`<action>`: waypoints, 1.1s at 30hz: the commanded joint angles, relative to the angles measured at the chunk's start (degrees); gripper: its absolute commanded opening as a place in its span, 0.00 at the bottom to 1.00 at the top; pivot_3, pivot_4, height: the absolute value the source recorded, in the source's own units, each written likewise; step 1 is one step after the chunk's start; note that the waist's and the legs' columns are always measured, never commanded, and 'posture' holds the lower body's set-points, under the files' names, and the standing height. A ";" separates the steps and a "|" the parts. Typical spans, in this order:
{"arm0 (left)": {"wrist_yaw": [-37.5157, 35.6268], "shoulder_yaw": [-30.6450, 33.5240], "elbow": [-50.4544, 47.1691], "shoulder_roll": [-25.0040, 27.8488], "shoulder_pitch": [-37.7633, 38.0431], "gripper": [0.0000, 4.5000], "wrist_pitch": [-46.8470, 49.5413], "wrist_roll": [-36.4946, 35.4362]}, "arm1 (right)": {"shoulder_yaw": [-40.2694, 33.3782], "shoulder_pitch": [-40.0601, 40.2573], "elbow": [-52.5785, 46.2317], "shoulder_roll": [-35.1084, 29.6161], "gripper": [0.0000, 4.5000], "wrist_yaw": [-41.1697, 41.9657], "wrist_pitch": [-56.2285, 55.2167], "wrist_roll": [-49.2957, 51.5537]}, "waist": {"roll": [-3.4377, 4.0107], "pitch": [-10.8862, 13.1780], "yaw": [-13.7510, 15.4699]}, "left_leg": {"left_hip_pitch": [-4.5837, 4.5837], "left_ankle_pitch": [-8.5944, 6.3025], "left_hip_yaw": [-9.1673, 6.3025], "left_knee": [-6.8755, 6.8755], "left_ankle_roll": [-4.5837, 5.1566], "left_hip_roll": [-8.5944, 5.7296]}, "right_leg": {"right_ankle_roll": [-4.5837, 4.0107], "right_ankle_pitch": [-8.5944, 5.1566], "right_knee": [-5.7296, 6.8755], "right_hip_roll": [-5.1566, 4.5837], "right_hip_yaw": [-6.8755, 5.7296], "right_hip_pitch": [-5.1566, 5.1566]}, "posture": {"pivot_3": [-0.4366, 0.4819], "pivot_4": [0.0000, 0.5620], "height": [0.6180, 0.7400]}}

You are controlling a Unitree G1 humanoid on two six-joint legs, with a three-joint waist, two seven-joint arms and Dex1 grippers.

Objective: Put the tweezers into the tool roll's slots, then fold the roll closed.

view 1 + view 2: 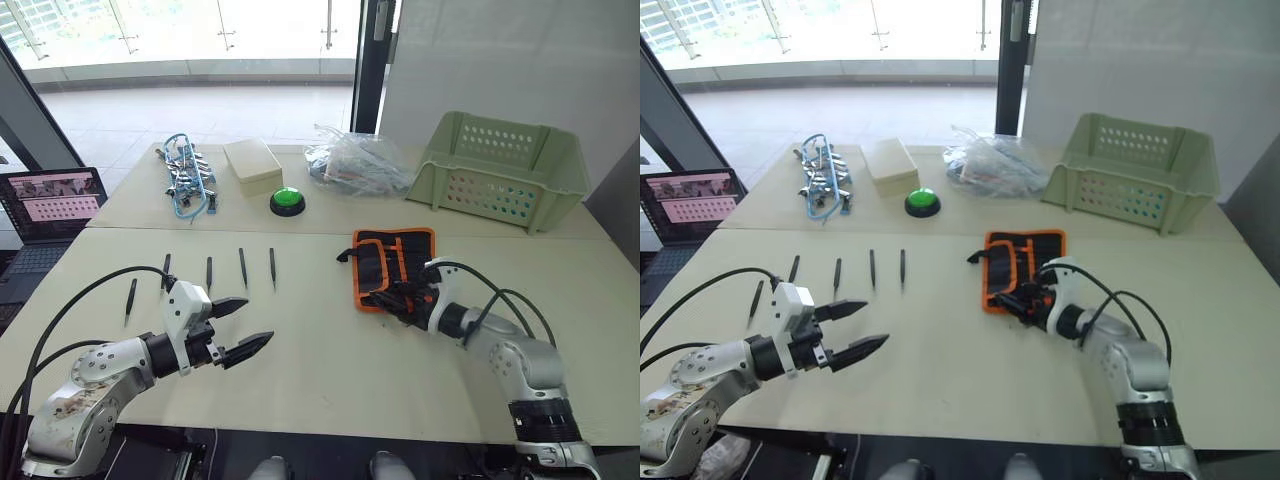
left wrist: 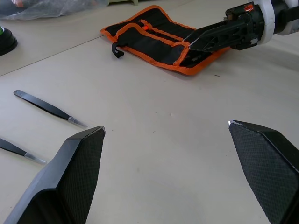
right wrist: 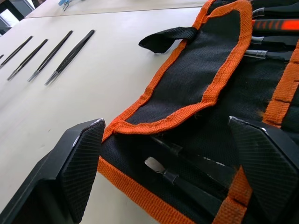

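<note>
The pale tabletop (image 1: 330,350) carries a green basket (image 1: 500,170) at the far right, no lettering legible on it. The tool roll (image 1: 392,265) lies open right of centre, orange edging up (its strap at the left edge), tools already in some slots (image 3: 261,42). The right hand (image 1: 408,300) hovers at the roll's near edge, fingers wide apart, holding nothing. The left hand (image 1: 243,325) hangs open and empty near the five tweezers (image 1: 242,265), which lie in a row, well apart from the roll
</note>
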 commanded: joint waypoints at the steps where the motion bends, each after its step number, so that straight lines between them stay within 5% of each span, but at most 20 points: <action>1: 0.44 0.80 -2.43 0.10 0.02 1.00 -1.11 0.02 | -0.54 -0.99 -0.28 0.15 1.00 0.64 0.02 0.16 | 0.00 0.00 0.00 | 0.00 0.00 0.00 0.00 0.00 0.00 | 0.00 0.00 0.00 0.00 0.00 0.00 | 0.48 0.27 1.00; 4: 1.06 0.92 -3.01 -0.09 -0.07 1.00 -0.43 -0.56 | -0.14 -1.84 0.13 1.82 1.00 0.41 0.56 0.90 | 0.00 0.00 -0.10 | 0.00 0.00 0.00 0.00 0.00 0.01 | 0.00 0.00 -0.01 0.01 0.01 0.00 | 0.48 0.27 1.00; 5: 1.29 0.99 -3.16 -0.16 -0.08 1.00 -0.12 -0.84 | -0.09 -2.05 0.12 2.29 0.87 0.22 0.81 0.97 | 0.00 0.00 -0.20 | 0.00 0.00 0.00 0.00 0.00 0.04 | 0.00 0.00 0.00 0.04 0.01 0.00 | 0.48 0.27 1.00; 17: 2.60 1.07 -3.97 -0.18 -0.24 1.00 0.51 -1.55 | -1.49 -4.66 4.06 7.10 0.01 -5.42 0.02 -1.27 | 0.00 0.00 -0.15 | -0.01 0.00 0.00 -0.02 0.00 0.06 | -0.02 0.01 0.00 0.10 0.10 -0.04 | 0.48 0.27 1.00; 32: 1.74 0.36 -3.01 -0.36 -0.18 1.00 -0.77 -0.75 | -1.55 -4.47 -0.46 7.31 0.01 -4.24 4.68 2.34 | 0.00 0.00 -0.24 | 0.00 0.00 0.00 -0.02 0.00 0.09 | -0.03 0.02 0.00 0.16 0.15 -0.05 | 0.48 0.27 1.00; 33: 1.51 0.21 -2.89 -0.25 -0.09 1.00 -0.91 -0.58 | -0.56 -3.73 -2.54 6.61 0.06 -3.20 6.06 3.03 | 0.00 0.00 -0.24 | -0.01 0.00 0.00 -0.03 0.00 0.09 | -0.02 0.02 0.00 0.17 0.15 -0.06 | 0.48 0.27 1.00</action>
